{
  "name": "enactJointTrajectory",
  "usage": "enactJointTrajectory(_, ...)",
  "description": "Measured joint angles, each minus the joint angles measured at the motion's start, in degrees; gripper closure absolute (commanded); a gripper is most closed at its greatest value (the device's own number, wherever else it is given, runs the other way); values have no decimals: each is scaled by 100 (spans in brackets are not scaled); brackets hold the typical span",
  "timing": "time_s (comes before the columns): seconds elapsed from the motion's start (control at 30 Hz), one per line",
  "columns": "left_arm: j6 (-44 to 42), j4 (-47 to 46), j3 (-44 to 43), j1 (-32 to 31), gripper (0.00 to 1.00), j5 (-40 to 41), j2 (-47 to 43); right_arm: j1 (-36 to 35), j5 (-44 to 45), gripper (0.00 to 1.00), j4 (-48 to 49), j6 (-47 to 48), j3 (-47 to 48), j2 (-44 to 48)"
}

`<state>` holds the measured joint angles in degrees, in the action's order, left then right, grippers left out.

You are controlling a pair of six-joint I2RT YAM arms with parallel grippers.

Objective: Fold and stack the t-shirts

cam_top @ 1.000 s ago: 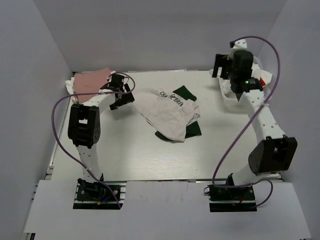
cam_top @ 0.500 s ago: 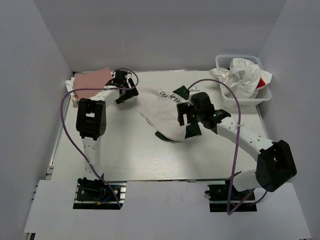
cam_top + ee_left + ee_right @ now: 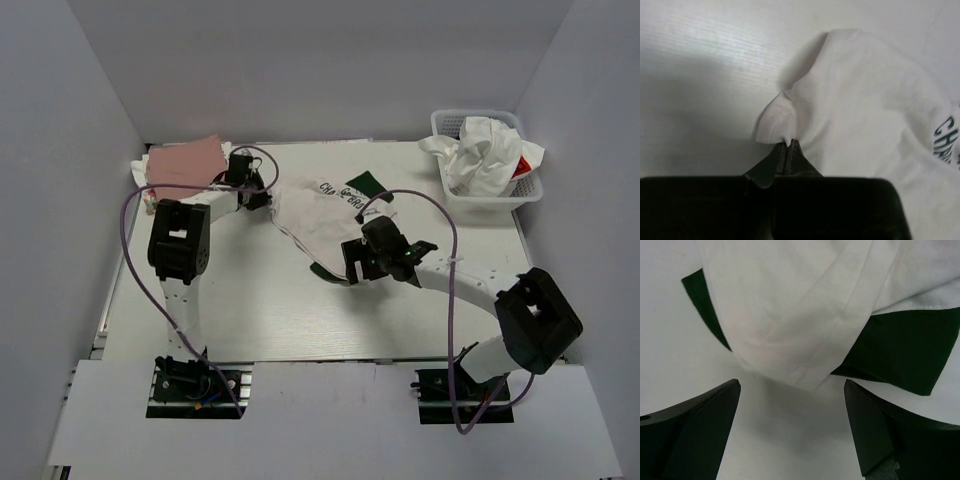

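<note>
- Two grippers are working one white-and-green t-shirt (image 3: 325, 215), which lies rumpled mid-table (image 3: 250, 300) with its lettering up.
- Left gripper (image 3: 788, 145) is clamped tight on the shirt's far-left edge, and a little tuck of white cloth bunches right at its tips. It looks like a proper grab, though the wrist view doesn't really show how much fabric is between the pads.
- Right gripper (image 3: 792, 385) is spread wide and low over the near corner. The hem sits between its fingers, nothing is pinched yet, and the dark green sleeve (image 3: 900, 350) is just beside.
- Best guess at why: with opposite ends held, the shirt can be pulled flat before any fold.
- Pink t-shirt (image 3: 185, 160) lies flat at the far-left corner, likely the stack spot.
- Crumpled white shirt (image 3: 485, 150) waits in the basket (image 3: 480, 115) at far right, well apart.
</note>
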<state>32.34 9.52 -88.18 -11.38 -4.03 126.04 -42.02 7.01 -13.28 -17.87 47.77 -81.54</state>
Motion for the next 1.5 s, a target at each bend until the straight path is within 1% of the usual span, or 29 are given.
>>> enactJointTrajectory(0.03,4,-87,280,0,100,-2,-184,0,55,14,87,-24,-11,-116)
enactJointTrajectory(0.07,9,-96,503,0,100,2,-343,0,85,16,184,-59,-42,-225)
enactJointTrajectory(0.13,7,-76,890,0,100,22,-640,-2,138,16,286,-133,-72,-411)
enactJointTrajectory(0.17,7,-79,1038,0,100,39,-758,-2,144,20,321,-155,-81,-496)
enactJointTrajectory(0.23,7,-107,1309,0,100,66,-990,-2,142,21,424,-201,-98,-610)
enactJointTrajectory(0.33,7,-160,1657,0,100,129,-1362,-2,144,37,494,-273,-125,-693)
enactJointTrajectory(0.37,4,-197,1768,0,100,155,-1491,-2,142,54,533,-302,-153,-699)
enactJointTrajectory(0.43,4,-258,1961,0,100,188,-1731,-2,144,75,680,-323,-262,-693)
enactJointTrajectory(0.5,4,-310,2146,0,100,216,-1978,0,142,100,748,-339,-363,-691)
enactJointTrajectory(0.63,4,-313,2337,0,100,321,-2441,-2,188,100,651,-400,-387,-533)
enactJointTrajectory(0.77,4,-315,2601,0,100,468,-3147,-11,584,100,420,-404,-372,264)
enactJointTrajectory(0.9,-39,-275,2695,-7,100,669,-4028,0,1611,100,146,-433,-125,1119)
enactJointTrajectory(0.93,-59,-264,2684,-9,100,730,-4269,4,2020,100,63,-431,46,1279)
enactJointTrajectory(1.0,-109,-173,2597,-11,100,859,-4717,7,2688,100,-59,-417,444,1456)
enactJointTrajectory(1.1,-205,33,2225,-15,100,1115,-5257,31,3617,100,-170,-254,1287,1537)
enactJointTrajectory(1.2,-291,175,1799,-24,100,1300,-5768,42,4122,100,-155,50,1998,1694)
enactJointTrajectory(1.33,-391,442,1054,-66,100,1294,-6369,9,4052,100,-79,592,2868,2024)
enactJointTrajectory(1.5,-546,863,-317,-74,100,909,-6802,-24,3110,100,-269,1222,4352,2308)
